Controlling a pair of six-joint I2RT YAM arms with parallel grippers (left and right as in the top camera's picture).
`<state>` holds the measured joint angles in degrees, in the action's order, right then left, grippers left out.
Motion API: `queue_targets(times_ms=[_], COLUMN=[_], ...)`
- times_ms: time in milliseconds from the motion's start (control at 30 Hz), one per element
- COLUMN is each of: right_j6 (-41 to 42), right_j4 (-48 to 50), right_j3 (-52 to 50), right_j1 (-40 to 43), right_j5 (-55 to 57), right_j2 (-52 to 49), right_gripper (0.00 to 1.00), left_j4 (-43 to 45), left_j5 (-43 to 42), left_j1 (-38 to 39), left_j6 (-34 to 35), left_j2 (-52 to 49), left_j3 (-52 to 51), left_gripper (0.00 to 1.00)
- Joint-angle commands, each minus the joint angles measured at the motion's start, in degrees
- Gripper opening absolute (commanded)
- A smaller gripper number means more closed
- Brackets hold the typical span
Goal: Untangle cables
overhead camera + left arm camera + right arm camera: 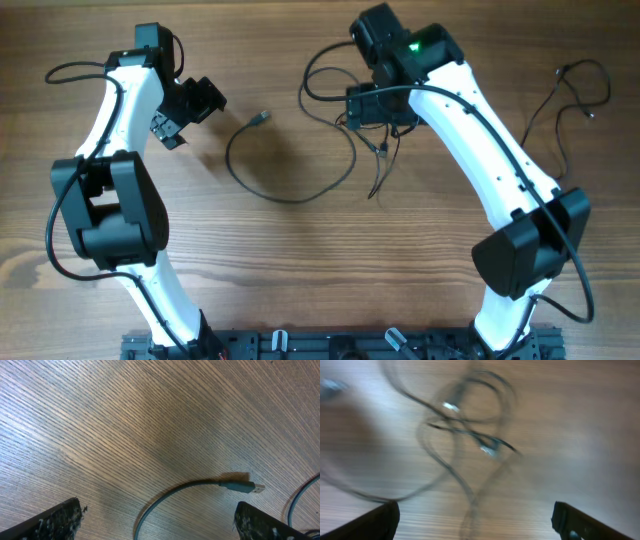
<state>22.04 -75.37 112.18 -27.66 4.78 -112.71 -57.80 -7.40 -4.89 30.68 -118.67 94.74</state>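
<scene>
A thin black cable (290, 198) lies in a wide loop at mid-table, and its plug end (262, 118) points away from my left gripper (190, 113). In the left wrist view that plug (250, 488) and the curved cord (170, 494) lie on the wood ahead of the open left gripper (160, 525), untouched. More cables form a tangle (375, 150) just below my right gripper (382, 115). The right wrist view is blurred. It shows the crossed loops and small plugs (465, 425) ahead of the open right gripper (477, 522), with one strand running between its fingers.
Another thin black cable (572, 92) lies loose at the far right, beyond the right arm (480, 150). The left arm (115, 190) stands along the left side. Bare wooden tabletop (300, 270) fills the front middle.
</scene>
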Motion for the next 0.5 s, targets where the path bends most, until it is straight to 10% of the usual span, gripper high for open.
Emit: queue_targets(times_ms=[0,467], right_j6=[-10.0,-19.0], right_j4=[7.9,39.8], right_j3=[-1.4,-14.0], right_j1=[-1.5,-11.0], right_j5=[-20.4,3.3], right_j2=[-1.2,-7.6], right_gripper=[1.00,1.00], left_j4=[0.0,1.0], left_j5=[-0.3,-0.3], left_j1=[0.2,-1.3], left_j6=[-0.2,1.7], left_j2=[-0.2,-0.2], left_j3=[-0.2,-1.1], left_gripper=[1.00,1.00])
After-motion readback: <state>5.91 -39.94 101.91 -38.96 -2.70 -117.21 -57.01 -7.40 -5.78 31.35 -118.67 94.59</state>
